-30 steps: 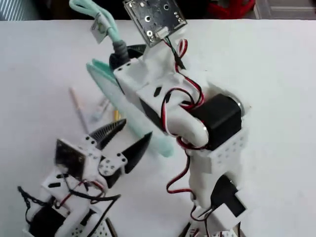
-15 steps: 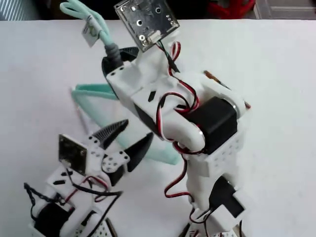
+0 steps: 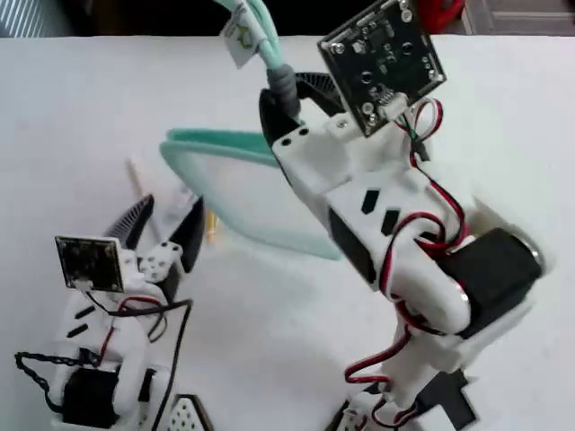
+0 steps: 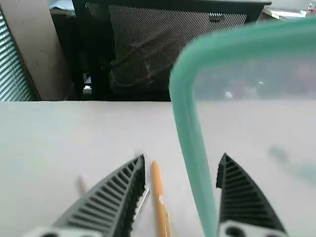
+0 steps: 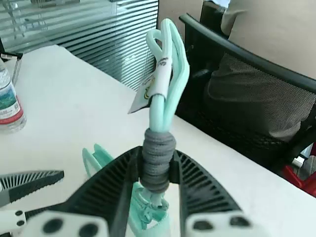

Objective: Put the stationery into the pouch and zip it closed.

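Above the table hangs the mint, clear-panelled pouch (image 3: pixel 252 193). The right gripper (image 5: pixel 157 154) is clamped on its grey-wrapped strap (image 5: pixel 168 64). The left gripper (image 4: pixel 182 159) hovers spread wide, with the pouch's rim and an orange pencil (image 4: pixel 159 197) lying ahead between its jaws.

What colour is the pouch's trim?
Mint green, around a clear panel; the pouch shows best in the left wrist view.

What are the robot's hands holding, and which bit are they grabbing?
The right hand pinches the grey wrap on the mint strap of the pouch. The left hand is open and holds nothing.
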Available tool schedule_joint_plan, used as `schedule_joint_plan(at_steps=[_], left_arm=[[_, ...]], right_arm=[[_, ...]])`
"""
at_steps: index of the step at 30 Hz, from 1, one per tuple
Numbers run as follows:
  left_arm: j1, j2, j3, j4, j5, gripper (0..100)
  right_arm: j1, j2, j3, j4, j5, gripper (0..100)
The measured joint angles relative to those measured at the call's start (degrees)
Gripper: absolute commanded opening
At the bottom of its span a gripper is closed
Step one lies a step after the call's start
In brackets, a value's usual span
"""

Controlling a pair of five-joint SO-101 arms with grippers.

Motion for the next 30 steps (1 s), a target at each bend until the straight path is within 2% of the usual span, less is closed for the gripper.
schedule_joint_plan(at_steps=[4,8,11,15,18,24,30], left_arm=[[0.88,0.00,4.84,-9.41,0.00,24],[3.60,0.88,10.37,-18.02,0.00,24],[4.13,0.44,10.64,-21.27,0.00,24],[4.92,0.88,9.93,-21.45,0.00,24],[5.19,0.79,8.53,-18.46,0.00,24],[3.08,0.79,5.19,-11.34,0.00,24],[0.97,0.62,4.66,-11.16,0.00,24]], right_arm=[[-3.87,-3.08,5.98,0.00,0.00,1.8],[-11.08,-8.09,9.14,0.00,0.00,1.8],[-16.18,-11.69,10.64,0.00,0.18,1.8],[-18.02,-12.66,12.13,-0.53,1.05,1.8],[-15.74,-10.81,13.10,-3.69,4.66,1.8],[-4.75,-3.16,13.45,-11.60,6.15,1.8],[1.49,3.60,13.45,-16.44,6.15,1.8]])
